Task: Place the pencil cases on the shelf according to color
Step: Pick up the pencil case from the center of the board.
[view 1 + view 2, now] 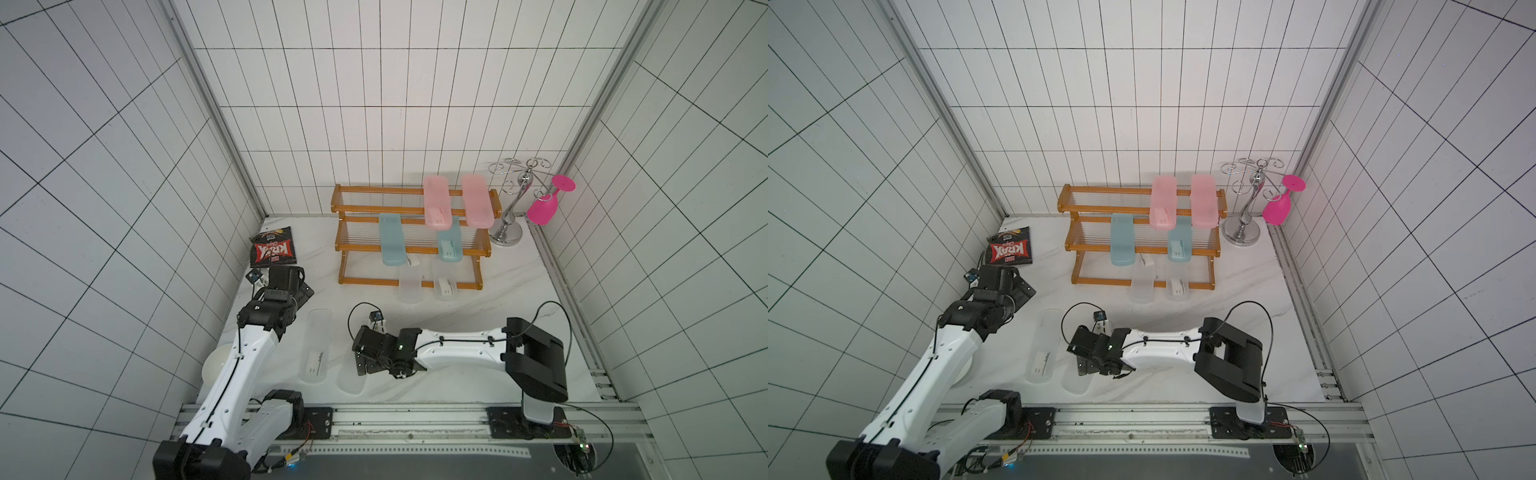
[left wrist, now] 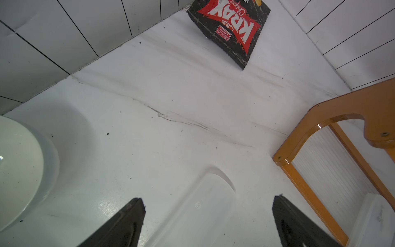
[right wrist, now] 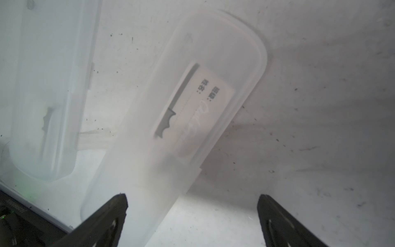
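The shelf (image 1: 376, 209) in the upper middle of both top views is loaded by colour, one tier each: two pink pencil cases (image 1: 436, 205) lie across the top, two teal pencil cases (image 1: 391, 241) across the middle, and two frosted pencil cases (image 1: 410, 286) on the bottom tier, their ends overhanging the front rail. Two more clear ones lie on the white table (image 1: 498, 299) at lower centre, so the bottom tier looks like their place. The right gripper (image 3: 192, 198) hovers over the partly covered clear case (image 3: 198, 96), jaws spread wide and empty, probably to grasp it across its width. In the right wrist view that case slants up from the lower left finger. The left gripper (image 2: 208, 200), equally wide and empty, hangs above the rounded far end of the other clear case (image 2: 205, 205), which shows between its fingers at lower centre of the left wrist view
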{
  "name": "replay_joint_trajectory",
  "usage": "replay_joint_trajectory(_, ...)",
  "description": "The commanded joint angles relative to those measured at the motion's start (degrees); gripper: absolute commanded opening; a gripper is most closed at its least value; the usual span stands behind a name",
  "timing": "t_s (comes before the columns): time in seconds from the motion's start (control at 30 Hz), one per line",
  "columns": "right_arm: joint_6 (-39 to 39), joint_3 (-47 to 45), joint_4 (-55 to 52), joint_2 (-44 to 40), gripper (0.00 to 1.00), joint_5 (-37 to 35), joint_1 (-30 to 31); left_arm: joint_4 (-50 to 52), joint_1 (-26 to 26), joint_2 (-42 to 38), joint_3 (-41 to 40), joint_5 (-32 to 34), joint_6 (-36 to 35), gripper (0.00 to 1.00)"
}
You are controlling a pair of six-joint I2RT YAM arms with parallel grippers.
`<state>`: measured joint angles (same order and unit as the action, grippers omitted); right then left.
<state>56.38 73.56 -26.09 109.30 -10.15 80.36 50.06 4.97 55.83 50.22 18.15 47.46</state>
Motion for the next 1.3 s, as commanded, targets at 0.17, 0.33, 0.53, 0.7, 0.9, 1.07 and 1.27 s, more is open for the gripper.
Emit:
replay_joint_trajectory(0.17,1.28,10.96,-9.92,8.76,0.99,-2.04,1.38,2.2,-0.23,-4.25,0.69,-3.53,-3.49,0.98)
replay_joint_trajectory(0.33,0.38,12.81,-11.96,11.9,0.99,-1.47,0.71,2.34,-0.23,-7.12,0.15,-2.84,-3.34,0.98)
replay_joint_trajectory(0.53,-1.42,9.65,-8.96,11.64,0.99,0.08,-3.72,3.29,-0.23,-8.85,1.09,-4.27,-3.25,0.98)
replay_joint_trajectory(0.7,-6.1,7.35,-5.64,9.71,0.99,1.32,-8.91,3.22,-0.23,-9.33,1.13,-5.12,-3.16,0.98)
replay_joint_trajectory(0.9,-10.7,11.15,-6.83,12.34,0.99,4.26,-13.14,3.29,-0.23,-9.46,0.65,-5.4,-3.4,0.98)
replay_joint_trajectory(1.07,-13.56,14.66,-8.36,14.96,0.96,4.42,-15.16,3.22,-0.23,-10.06,0.25,-5.91,-3.55,0.98)
replay_joint_trajectory(1.27,-14.72,13.91,-13.78,12.07,0.98,-0.16,-15.76,4.06,-0.22,-11.1,0.39,-6.51,-3.92,0.98)
